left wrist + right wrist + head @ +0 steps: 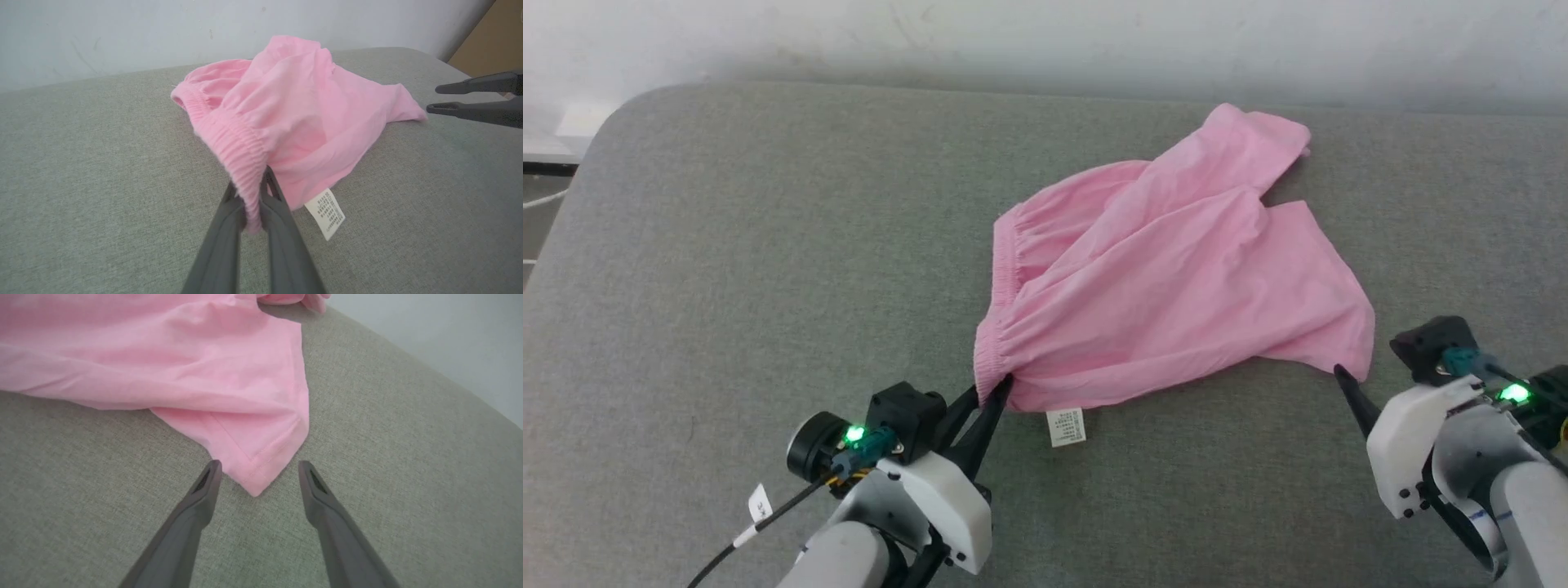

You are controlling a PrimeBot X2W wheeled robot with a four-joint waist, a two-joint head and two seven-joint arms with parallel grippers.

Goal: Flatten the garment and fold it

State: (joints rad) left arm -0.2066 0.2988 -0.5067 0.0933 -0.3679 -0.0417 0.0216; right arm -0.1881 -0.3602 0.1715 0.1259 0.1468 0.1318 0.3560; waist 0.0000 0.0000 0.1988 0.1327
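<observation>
Pink shorts (1168,278) lie rumpled on a grey cushion (768,245), the left gripper (999,385) clamped on the near end of the waistband (241,143); the right gripper (259,463), fingers spread, brackets a leg-hem corner without gripping it.

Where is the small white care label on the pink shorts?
On the grey fabric surface lie light pink thin-fabric shorts. At their near edge, beside the gathered waistband corner pinched by the left gripper, a small rectangular care label sticks out. Unlike the pink cloth, it is white with printed text.

On surface (768,245): garment (1176,278) between left tool (996,389) and right tool (259,465).
</observation>
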